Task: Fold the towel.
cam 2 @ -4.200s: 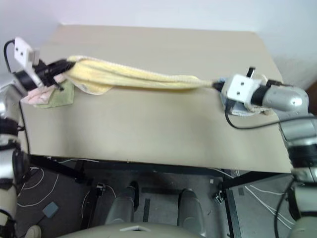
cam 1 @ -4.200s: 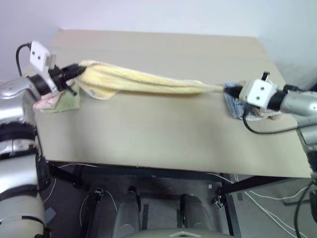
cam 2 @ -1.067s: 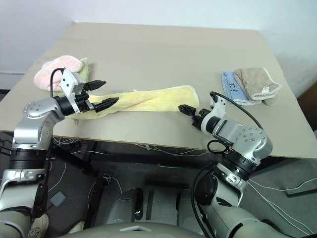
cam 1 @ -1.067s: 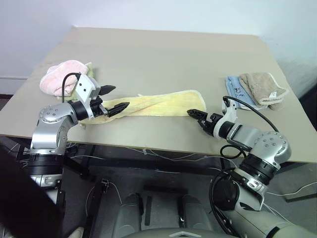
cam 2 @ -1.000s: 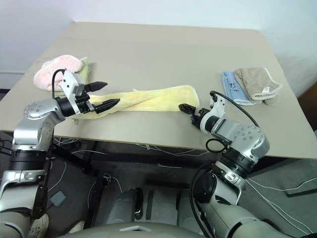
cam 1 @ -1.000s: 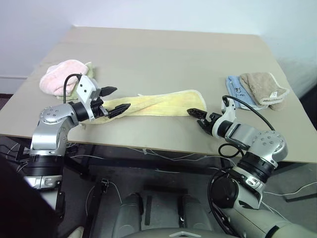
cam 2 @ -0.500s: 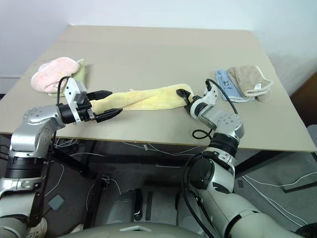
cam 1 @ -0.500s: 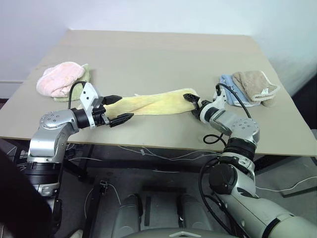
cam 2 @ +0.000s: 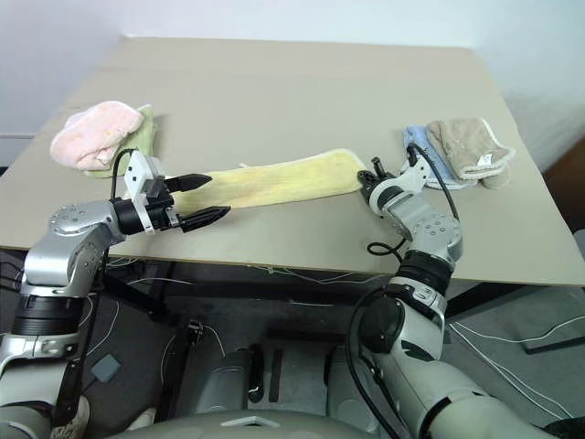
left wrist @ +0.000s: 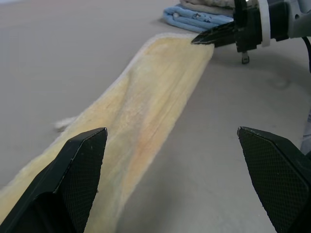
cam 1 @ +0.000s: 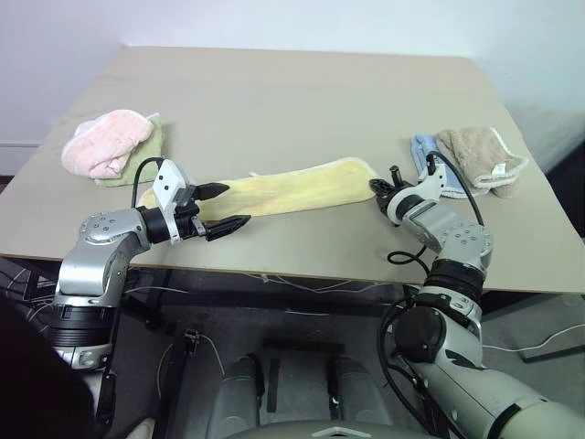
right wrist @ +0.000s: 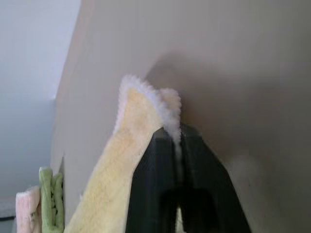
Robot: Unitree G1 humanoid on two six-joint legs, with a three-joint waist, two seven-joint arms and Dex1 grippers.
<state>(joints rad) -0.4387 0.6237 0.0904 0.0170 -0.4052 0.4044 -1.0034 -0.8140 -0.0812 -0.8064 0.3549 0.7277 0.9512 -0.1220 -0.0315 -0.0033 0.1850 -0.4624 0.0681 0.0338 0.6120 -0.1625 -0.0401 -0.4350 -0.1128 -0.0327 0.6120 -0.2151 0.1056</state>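
From the head views the yellow towel [cam 1: 283, 191] lies as a long strip across the worktop [cam 1: 302, 101], left gripper [cam 1: 226, 207] released beside one end; the right wrist view shows the right gripper [right wrist: 176, 145] clenched on the towel's white-edged corner.

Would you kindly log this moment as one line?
towel: pale yellow terry towel in long strip on tan table | right gripper: shut on towel's end | left gripper: open over other end
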